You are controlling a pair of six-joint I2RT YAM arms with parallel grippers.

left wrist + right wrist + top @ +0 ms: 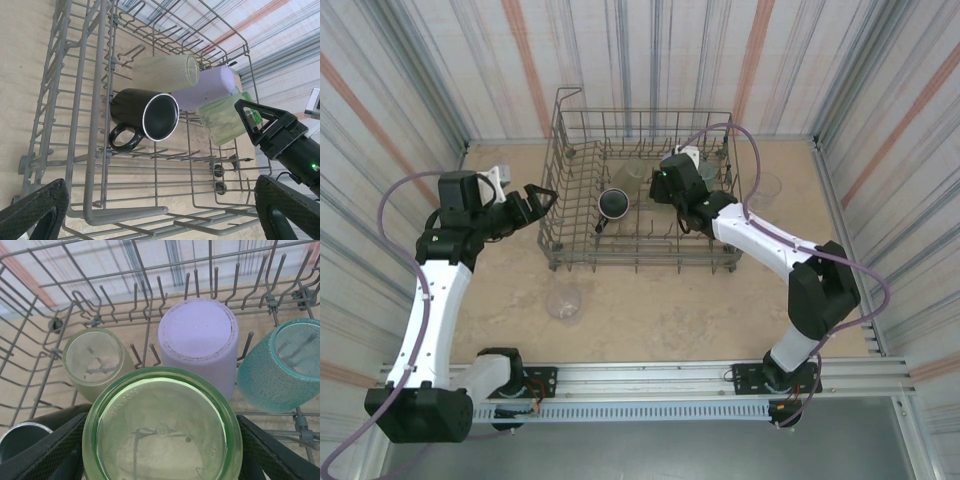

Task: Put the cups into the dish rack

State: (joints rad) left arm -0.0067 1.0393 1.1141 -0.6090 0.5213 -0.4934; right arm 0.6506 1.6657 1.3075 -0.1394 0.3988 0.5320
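Tan bench carries the grey dish rack. Inside rest a dark mug, an olive-yellow tumbler, a lavender tumbler and a teal tumbler. My right tool is clamped on a bright green tumbler inside the rack. My left tool hangs beside the rack, jaws apart, empty. Two clear tumblers stand on the bench outside

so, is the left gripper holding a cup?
No, the left gripper is wide open and empty, looking into the dish rack from outside.

top: overhead, far | left wrist: beside | right wrist: inside, close | shared: dish rack
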